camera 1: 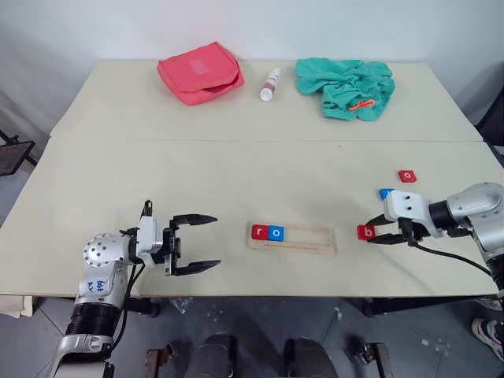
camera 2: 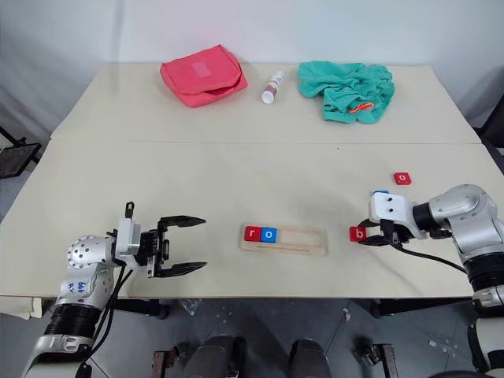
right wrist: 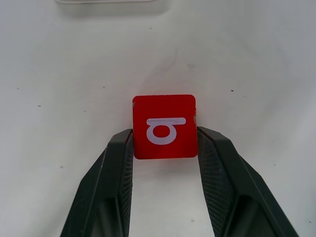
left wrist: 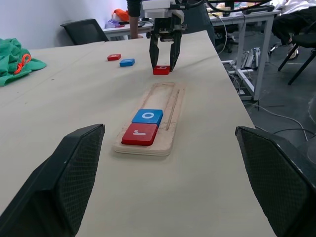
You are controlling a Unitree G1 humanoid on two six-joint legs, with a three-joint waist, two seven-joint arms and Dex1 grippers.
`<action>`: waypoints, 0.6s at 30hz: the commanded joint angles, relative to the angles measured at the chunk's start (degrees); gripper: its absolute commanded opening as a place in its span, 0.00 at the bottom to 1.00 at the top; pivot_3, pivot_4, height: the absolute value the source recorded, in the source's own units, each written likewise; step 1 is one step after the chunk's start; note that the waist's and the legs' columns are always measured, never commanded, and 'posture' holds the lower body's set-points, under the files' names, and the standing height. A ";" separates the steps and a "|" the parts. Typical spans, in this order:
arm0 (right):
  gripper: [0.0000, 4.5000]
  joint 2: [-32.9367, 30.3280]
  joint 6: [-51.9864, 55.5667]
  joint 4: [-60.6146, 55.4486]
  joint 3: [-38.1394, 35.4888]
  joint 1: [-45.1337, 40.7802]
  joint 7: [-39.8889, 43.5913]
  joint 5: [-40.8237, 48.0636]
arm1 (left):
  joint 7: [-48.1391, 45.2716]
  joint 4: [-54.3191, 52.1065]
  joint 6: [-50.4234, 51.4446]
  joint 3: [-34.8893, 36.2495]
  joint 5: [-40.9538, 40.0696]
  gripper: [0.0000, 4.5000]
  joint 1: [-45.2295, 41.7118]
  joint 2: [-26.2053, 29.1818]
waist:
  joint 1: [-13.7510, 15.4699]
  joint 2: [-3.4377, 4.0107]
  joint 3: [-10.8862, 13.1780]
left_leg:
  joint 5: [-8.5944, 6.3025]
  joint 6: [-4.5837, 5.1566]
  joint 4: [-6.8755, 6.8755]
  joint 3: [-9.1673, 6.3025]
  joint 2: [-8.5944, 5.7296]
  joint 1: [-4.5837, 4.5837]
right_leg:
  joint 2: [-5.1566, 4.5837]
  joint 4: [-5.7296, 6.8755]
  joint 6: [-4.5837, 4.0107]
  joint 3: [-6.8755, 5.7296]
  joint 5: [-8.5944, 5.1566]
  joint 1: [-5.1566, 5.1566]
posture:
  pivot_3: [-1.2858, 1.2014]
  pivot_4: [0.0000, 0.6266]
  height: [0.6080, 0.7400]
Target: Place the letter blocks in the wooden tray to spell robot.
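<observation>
Pinching in on the red b block, the right gripper has a finger pressed to each side of the tile, which lies flat on the table at the lower right of the head views. Centre-bottom sits the wooden tray, with the red r block and blue o block side by side at its left end. Another blue block and the red o block lie apart at right. Lower left, the left gripper hovers, fingers spread wide, holding nothing.
</observation>
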 commanded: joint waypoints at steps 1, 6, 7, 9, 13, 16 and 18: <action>0.33 0.19 6.39 -4.93 -2.46 -1.25 -1.25 1.72 | 0.01 0.48 -0.39 0.41 -0.67 1.00 -0.72 -0.17 | -0.02 0.00 0.00 | 0.00 0.00 0.00 0.00 0.00 0.00 | 0.00 0.00 0.00 0.00 0.00 0.00 | 0.52 0.24 1.00; 0.33 0.50 24.02 -18.28 -4.60 -2.15 -3.41 6.36 | -0.95 1.59 -0.92 0.69 -1.07 1.00 -0.89 -0.06 | -0.06 0.09 0.05 | -0.01 -0.02 -0.07 0.02 0.02 -0.05 | 0.01 0.02 0.00 0.03 0.00 -0.13 | 0.52 0.24 1.00; 0.33 0.48 27.76 -21.73 -4.38 -2.10 -3.67 7.06 | -1.26 1.89 -0.94 0.71 -1.16 1.00 -1.03 -0.09 | -0.03 0.09 0.05 | -0.01 -0.02 -0.10 0.01 0.03 -0.07 | 0.01 0.02 0.00 0.03 0.00 -0.16 | 0.52 0.24 1.00; 0.33 1.03 33.55 -27.10 -4.39 -2.12 -4.76 8.76 | -1.86 2.33 -0.97 0.76 -1.30 1.00 -1.21 -0.11 | -0.02 0.09 0.05 | -0.02 -0.04 -0.10 -0.05 0.03 -0.07 | 0.02 0.04 0.00 0.01 0.00 -0.16 | 0.52 0.24 1.00; 0.33 4.51 44.25 -37.20 -0.49 -3.42 -8.91 9.37 | -2.80 3.80 -1.63 0.80 -0.98 1.00 -2.04 -0.26 | 0.27 0.09 0.05 | -0.03 -0.04 -0.07 -0.09 -0.02 -0.12 | 0.00 0.04 0.00 0.01 0.00 -0.16 | 0.52 0.24 1.00; 0.33 8.33 49.01 -41.94 3.96 -4.19 -13.01 7.43 | -3.35 5.29 -2.57 0.77 -0.64 1.00 -3.08 -0.38 | 0.02 0.08 0.05 | -0.03 -0.05 -0.08 -0.11 0.00 -0.13 | 0.02 0.04 0.00 0.01 0.00 -0.19 | 0.52 0.24 1.00; 0.33 8.79 50.82 -43.88 5.76 -4.50 -13.92 6.93 | -3.30 5.50 -2.75 0.76 -0.60 1.00 -3.48 -0.51 | 0.11 0.08 0.05 | -0.03 -0.05 -0.08 -0.11 0.00 -0.13 | 0.02 0.09 0.00 0.01 0.00 -0.22 | 0.52 0.24 1.00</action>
